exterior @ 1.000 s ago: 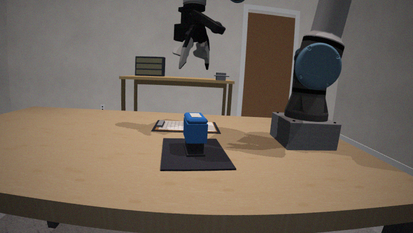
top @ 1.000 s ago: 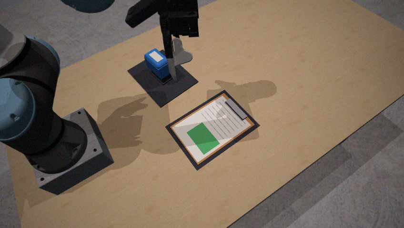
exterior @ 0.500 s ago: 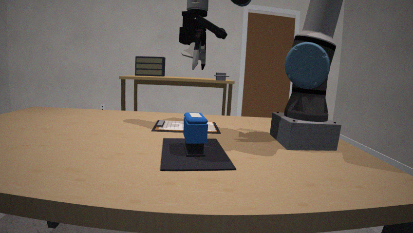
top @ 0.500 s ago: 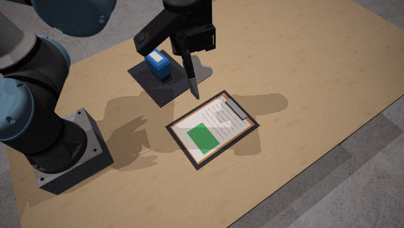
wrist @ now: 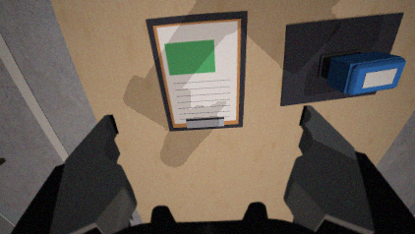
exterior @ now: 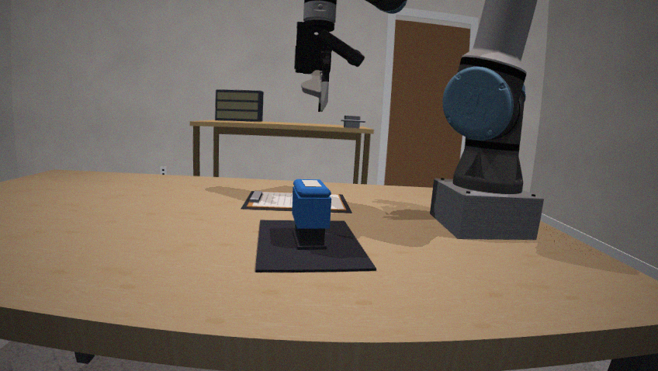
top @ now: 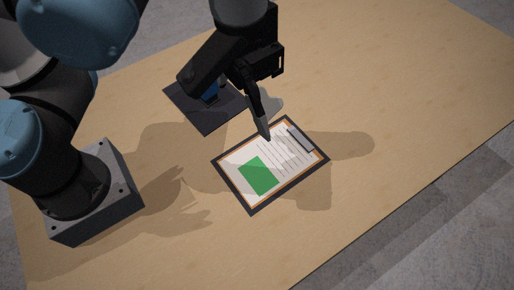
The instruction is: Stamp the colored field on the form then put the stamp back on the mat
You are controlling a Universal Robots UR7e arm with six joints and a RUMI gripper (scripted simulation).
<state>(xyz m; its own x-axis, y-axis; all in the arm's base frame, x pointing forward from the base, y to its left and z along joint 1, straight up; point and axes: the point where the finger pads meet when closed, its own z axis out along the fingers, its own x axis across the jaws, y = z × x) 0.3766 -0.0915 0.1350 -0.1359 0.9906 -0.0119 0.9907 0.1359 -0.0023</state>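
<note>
The blue stamp (exterior: 312, 212) stands upright on the dark mat (exterior: 313, 246). In the wrist view the stamp (wrist: 366, 73) is at the upper right on the mat (wrist: 339, 56). In the top view the arm hides most of the stamp (top: 210, 91). The form (top: 270, 164) lies on a clipboard beside the mat, and its green field (top: 257, 175) is bare. The field also shows in the wrist view (wrist: 190, 57). My gripper (exterior: 320, 96) is open and empty, high above the table. It hangs over the table just past the form's clip end (wrist: 207, 118), apart from the stamp.
The robot base (top: 93, 190) stands on the table to the left of the form. A side table with a small drawer box (exterior: 239, 105) stands by the back wall, next to a brown door. The table's edge runs along the lower right in the top view.
</note>
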